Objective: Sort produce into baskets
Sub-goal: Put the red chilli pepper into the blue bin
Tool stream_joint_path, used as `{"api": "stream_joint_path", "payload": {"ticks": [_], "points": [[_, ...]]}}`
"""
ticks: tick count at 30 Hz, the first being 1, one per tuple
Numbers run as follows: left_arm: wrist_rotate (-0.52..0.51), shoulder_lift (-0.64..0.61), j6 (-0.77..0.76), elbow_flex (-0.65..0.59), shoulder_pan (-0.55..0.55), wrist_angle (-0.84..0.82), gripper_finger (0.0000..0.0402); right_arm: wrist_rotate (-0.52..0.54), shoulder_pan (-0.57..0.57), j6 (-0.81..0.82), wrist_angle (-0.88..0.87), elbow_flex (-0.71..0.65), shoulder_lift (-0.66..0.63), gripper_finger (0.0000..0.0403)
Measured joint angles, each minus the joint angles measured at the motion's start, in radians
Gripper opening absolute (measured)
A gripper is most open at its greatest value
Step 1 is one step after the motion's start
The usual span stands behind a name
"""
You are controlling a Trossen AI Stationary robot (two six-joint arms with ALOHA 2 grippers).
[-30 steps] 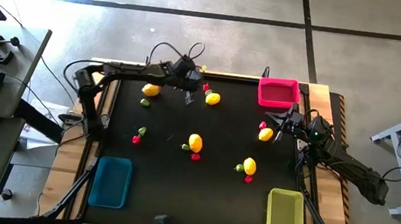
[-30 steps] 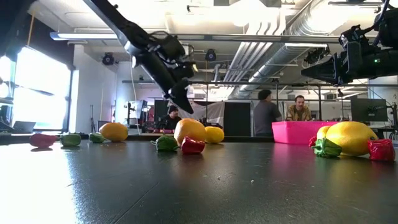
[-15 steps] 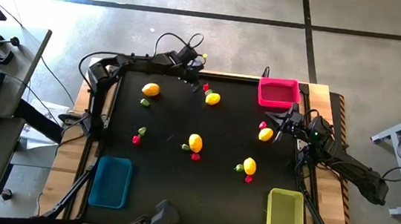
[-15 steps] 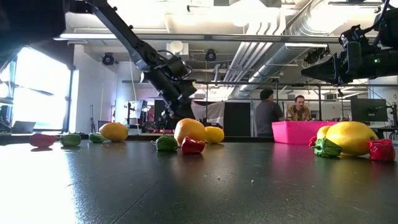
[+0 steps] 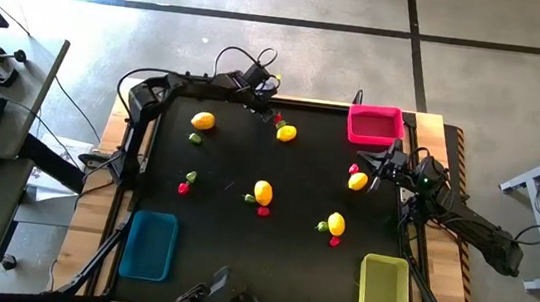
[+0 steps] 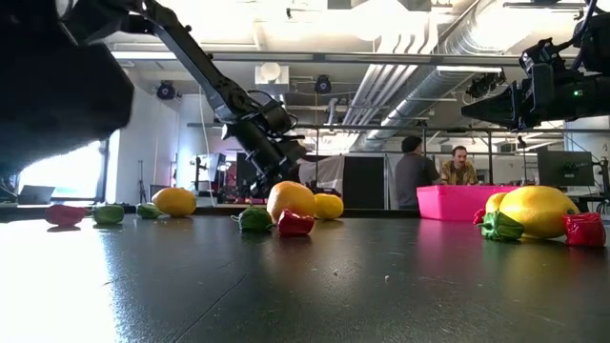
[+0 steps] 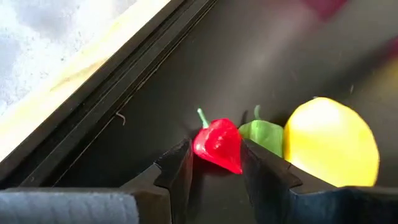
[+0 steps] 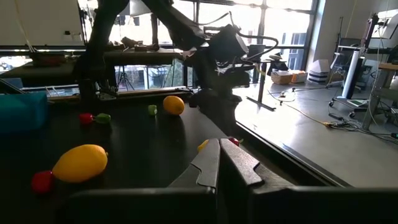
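One red pepper (image 7: 218,144) between left claw (image 7: 214,167) fingers (parted)

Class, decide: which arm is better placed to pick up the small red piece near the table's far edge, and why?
Left. The left gripper already straddles the red piece, fingers open either side. The right gripper waits by the pink basket.

Glossy plastic red pepper (image 7: 218,144); matt black tabletop (image 5: 229,157); pale wood table edge (image 5: 96,203).
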Motion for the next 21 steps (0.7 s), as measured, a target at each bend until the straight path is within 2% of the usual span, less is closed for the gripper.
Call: {"api": "stream_joint_path", "payload": {"ticks": [12,21], "points": [[0.001,0.021,0.052,0.028,0.004,0.003,0.012,0.0,0.0,0.0,0.0,0.0,0.0,0.0],[0.0,0.021,0.216,0.028,-0.001,-0.027,0.0119,0.0,0.0,0.0,0.0,0.0,0.0,0.0]]}}
